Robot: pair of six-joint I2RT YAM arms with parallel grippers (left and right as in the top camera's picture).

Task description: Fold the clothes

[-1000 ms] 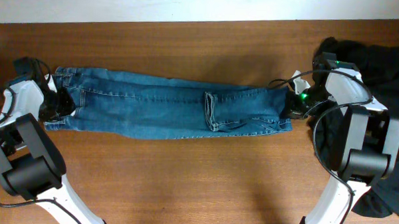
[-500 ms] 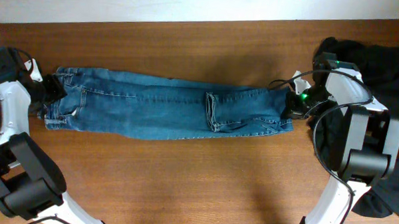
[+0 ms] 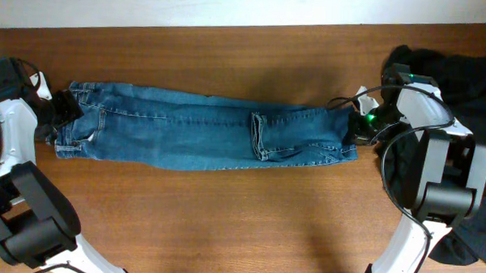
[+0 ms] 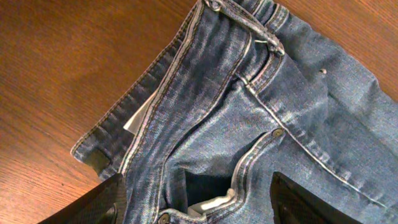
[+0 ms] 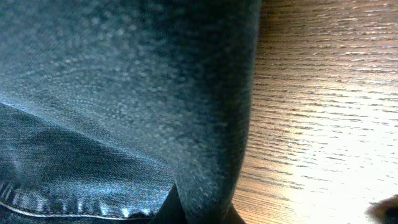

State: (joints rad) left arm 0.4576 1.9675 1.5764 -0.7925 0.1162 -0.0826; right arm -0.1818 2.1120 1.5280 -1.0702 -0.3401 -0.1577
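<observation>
left tool splayed, right tool pinching denim jeans

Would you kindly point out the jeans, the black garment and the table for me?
jeans (image 3: 186,134), overhead view, mid-leg denim.
black garment (image 3: 480,80), overhead view, its upper folds.
table (image 3: 224,225), overhead view, bare wood beside the jeans.

Both arms bend in low from opposite sides, the left gripper with fingers spread wide, the right gripper pinched tight on the jeans.

Jeans, black cloth on table
</observation>
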